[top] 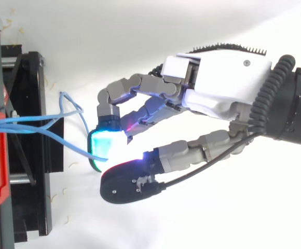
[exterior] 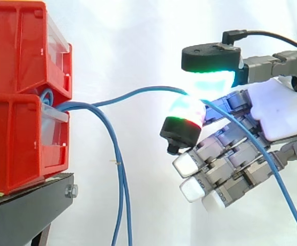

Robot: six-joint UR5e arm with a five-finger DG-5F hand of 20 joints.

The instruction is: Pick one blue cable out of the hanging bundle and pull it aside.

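Blue cable (exterior: 138,91) | pinched between robot hand (exterior: 279,110) pads, so it spans clear of hanging bundle (exterior: 120,174) | rest droops from red bins (exterior: 20,128) front edge | separation judged underway

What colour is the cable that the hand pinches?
Blue. The cable pinched in the hand shows best in the side view.

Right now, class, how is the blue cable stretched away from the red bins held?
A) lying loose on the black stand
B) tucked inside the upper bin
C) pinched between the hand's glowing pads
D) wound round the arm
C: the blue cable runs from the red bins to the hand, pinched between its glowing pads.
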